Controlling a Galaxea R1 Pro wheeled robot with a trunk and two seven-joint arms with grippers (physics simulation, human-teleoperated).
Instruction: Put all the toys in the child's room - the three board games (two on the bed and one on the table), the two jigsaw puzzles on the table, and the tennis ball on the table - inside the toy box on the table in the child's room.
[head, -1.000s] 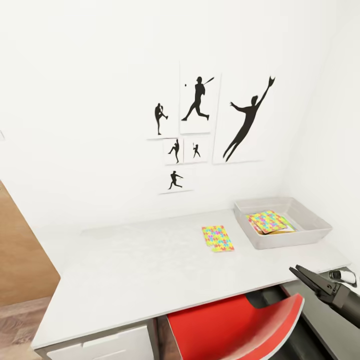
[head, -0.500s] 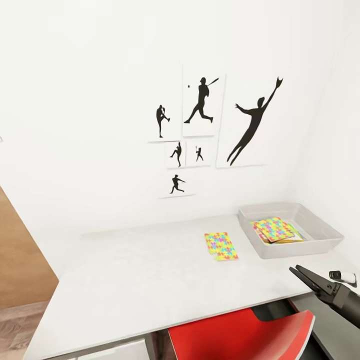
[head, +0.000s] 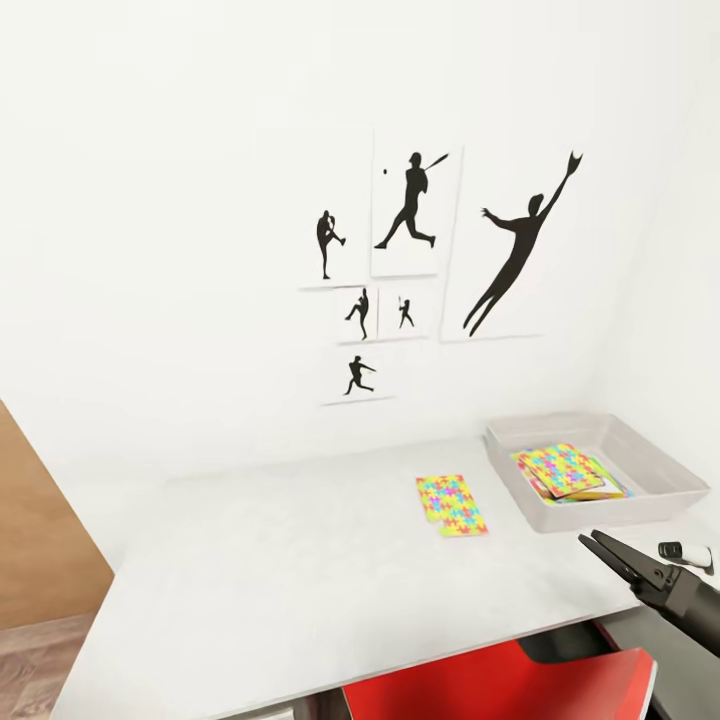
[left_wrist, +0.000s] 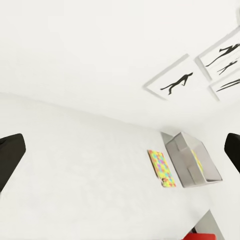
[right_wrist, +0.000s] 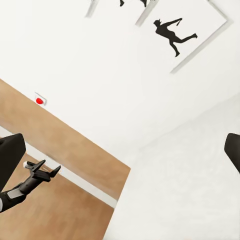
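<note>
1. The right tool (head: 597, 544), lower right of the head view, is released and empty.
2. One jigsaw puzzle (head: 452, 505) lies on the table (head: 280, 590).
3. Another puzzle (head: 562, 469) sits inside the toy box (head: 655, 462).
4. The left tool (right_wrist: 42, 170) looks released too.

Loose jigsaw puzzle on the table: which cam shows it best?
Head view: the jigsaw puzzle lies flat, unobstructed, colours clear, beside the toy box. Left wrist view has it smaller and skewed. Right wrist view looks at wall and floor.

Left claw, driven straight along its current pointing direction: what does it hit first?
The left claw likely meets bare table first, close to the back wall; depth is unclear. The jigsaw puzzle and toy box lie off that line.
</note>
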